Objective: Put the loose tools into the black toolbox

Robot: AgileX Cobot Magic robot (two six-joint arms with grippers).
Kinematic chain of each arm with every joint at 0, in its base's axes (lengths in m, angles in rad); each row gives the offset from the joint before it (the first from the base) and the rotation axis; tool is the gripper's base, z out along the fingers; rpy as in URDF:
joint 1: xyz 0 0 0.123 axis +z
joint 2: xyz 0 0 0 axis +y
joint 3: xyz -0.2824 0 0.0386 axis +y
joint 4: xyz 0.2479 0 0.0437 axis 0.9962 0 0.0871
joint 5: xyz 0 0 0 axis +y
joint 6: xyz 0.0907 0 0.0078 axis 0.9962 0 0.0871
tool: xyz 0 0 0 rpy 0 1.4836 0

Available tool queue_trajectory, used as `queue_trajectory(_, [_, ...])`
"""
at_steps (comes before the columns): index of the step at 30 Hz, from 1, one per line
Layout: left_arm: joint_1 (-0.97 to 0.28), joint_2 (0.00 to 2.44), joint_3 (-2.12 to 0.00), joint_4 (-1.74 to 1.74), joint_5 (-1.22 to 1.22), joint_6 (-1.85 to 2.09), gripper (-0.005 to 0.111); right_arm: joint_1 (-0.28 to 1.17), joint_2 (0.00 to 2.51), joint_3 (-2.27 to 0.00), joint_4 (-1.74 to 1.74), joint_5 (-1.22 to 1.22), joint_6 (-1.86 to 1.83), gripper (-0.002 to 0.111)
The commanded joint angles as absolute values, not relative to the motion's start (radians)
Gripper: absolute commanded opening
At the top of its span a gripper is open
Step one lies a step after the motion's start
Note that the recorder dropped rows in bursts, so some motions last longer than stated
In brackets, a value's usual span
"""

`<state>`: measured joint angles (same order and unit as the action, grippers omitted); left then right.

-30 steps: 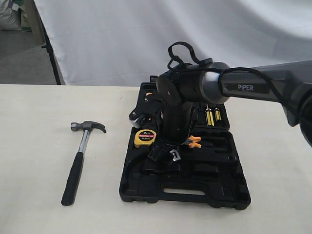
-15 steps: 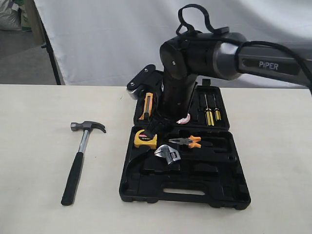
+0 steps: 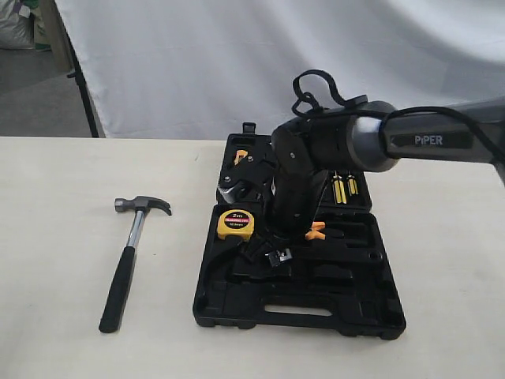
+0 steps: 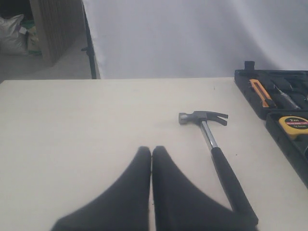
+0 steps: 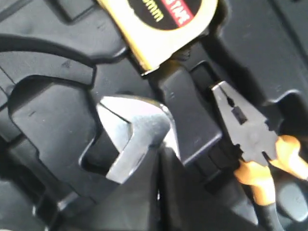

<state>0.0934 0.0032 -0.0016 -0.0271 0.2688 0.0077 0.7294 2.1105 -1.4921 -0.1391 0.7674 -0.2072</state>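
we are starting at the left tool (image 4: 151, 153): its two pads are pressing flat together with nothing between them, and it is sitting well above the bench (image 4: 72, 125), pointing along it. the claw hammer (image 4: 221, 163) is lying on the bench ahead of that tool and off to one side, clear of it and not yet boxed. we are judging that it is waiting its turn while the case is being worked on.

moving right, the black toolbox (image 3: 347, 312) is lying open with both halves flat. the right arm is reaching in from the right, forearm about level and wrist bending sharply down, so the right tool (image 3: 273, 251) is pointing into the handle-side half. that tool is fully closed and we are seeing nothing clamped in it. its tips are sitting right at the silver head of the adjustable wrench (image 5: 137, 137), which is lying inside the case and seems propped over a recess rather than seated. we are reading the closed pads as a blunt nose for nudging it down. the yellow tape measure (image 5: 159, 19) is lying just beyond the tips, and the orange-handled pliers (image 5: 243, 130) are lying beside them. the tape roll is not showing anywhere.
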Motion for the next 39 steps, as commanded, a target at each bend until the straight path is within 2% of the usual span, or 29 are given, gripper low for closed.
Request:
queue_trajectory(1, [0.095,0.000,0.000,-0.030,0.270,0.000,0.001,0.731,2.145,-1.490,-0.066,0.718,-0.203,0.000])
queue_trajectory(12, [0.095,0.000,0.000,-0.030,0.270,0.000,0.001,0.737,2.087,-1.579,-0.068,0.779,-0.182,0.000])
queue_trajectory(29, [0.095,0.000,0.000,-0.030,0.270,0.000,0.001,0.735,2.167,-1.499,-0.096,0.810,-0.171,0.000])
queue_trajectory(39, [0.095,0.000,0.000,-0.030,0.270,0.000,0.001,0.709,1.959,-1.545,-0.151,0.854,-0.145,0.000])
